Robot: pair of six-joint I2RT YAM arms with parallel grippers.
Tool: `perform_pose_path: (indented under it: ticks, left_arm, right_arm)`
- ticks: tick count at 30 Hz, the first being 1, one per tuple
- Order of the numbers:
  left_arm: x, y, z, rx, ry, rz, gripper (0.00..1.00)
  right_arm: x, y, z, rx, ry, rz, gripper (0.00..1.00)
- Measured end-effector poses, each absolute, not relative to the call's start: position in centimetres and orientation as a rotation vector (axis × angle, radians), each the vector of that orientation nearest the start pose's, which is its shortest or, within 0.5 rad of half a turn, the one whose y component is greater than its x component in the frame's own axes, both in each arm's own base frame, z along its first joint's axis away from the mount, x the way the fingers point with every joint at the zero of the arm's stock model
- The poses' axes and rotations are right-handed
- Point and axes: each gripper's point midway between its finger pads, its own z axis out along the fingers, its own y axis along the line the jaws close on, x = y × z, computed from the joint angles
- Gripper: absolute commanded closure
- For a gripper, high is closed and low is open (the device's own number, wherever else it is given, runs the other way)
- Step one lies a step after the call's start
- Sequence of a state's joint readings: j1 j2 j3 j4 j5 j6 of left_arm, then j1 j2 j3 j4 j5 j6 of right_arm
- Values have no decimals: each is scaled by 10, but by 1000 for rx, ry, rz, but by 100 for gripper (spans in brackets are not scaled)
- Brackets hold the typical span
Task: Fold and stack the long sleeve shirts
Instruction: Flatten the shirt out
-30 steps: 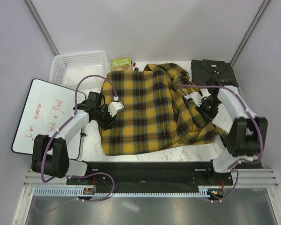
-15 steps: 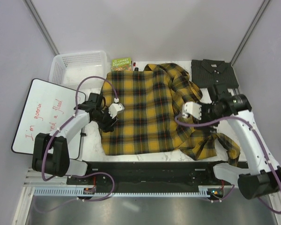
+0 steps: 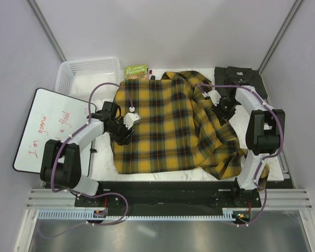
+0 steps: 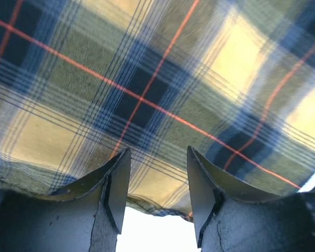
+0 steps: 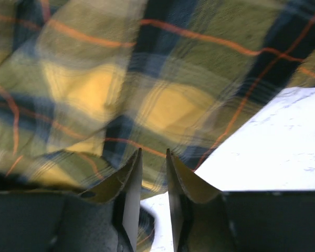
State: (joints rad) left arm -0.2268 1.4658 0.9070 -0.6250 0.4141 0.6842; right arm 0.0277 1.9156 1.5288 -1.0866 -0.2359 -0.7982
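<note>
1. Top view: the yellow-and-black plaid shirt (image 3: 163, 126) is seen spread across the tabletop (image 3: 157, 176). The dark grey shirt (image 3: 237, 73) lies at the far right corner, partly hidden by the right arm.
2. Left wrist: the left gripper (image 4: 158, 152) is shown with jaws moderately apart and nothing clamped, the plaid hem just beyond.
3. Right wrist: the right gripper (image 5: 153, 152) is shown with jaws narrowly parted and nothing pinched, plaid and bare tabletop beyond.
</note>
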Motion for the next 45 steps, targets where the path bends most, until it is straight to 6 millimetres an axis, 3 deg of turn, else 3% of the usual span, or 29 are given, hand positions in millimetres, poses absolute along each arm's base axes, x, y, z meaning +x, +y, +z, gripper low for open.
perform_pose_path:
  ticks: [3, 6, 8, 10, 18, 20, 24, 26, 28, 31, 35, 37, 40, 45]
  left_arm:
    - [278, -103, 45, 1254, 2386, -373, 50]
    - [277, -94, 34, 1254, 2436, -317, 53]
    - [273, -89, 29, 1258, 2460, -295, 57]
    - [265, -82, 22, 1267, 2493, -271, 60]
    - [247, -67, 13, 1337, 2517, -209, 68]
    - [229, -62, 14, 1390, 2529, -215, 68]
    - [186, -51, 20, 1510, 2579, -272, 64]
    - [176, -50, 29, 1539, 2581, -304, 60]
    - [178, -56, 43, 1539, 2561, -342, 57]
    - [214, -74, 73, 1483, 2441, -342, 53]
    - [262, -94, 104, 1383, 2319, -320, 51]
    - [277, -97, 105, 1350, 2305, -310, 51]
    - [290, -99, 96, 1317, 2323, -312, 51]
    - [302, -95, 80, 1282, 2368, -300, 50]
  right_arm:
    - [367, 16, 61, -1140, 2704, 192, 72]
    - [365, 11, 48, -1132, 2722, 142, 72]
    - [348, 8, 30, -1160, 2766, 138, 72]
    - [320, 2, 13, -1209, 2839, 141, 72]
    - [244, -6, 13, -1450, 2864, 112, 76]
    - [218, -9, 16, -1547, 2875, 141, 76]
    - [182, -13, 43, -1694, 2833, 211, 70]
    - [181, -11, 66, -1706, 2777, 228, 60]
    - [201, -7, 91, -1641, 2726, 241, 52]
    - [270, -10, 127, -1416, 2650, 169, 44]
    - [361, -26, 149, -1106, 2611, 119, 42]
    - [402, -42, 148, -964, 2602, 100, 43]
    - [441, -64, 136, -814, 2614, 88, 45]
    - [458, -81, 99, -675, 2684, 97, 46]
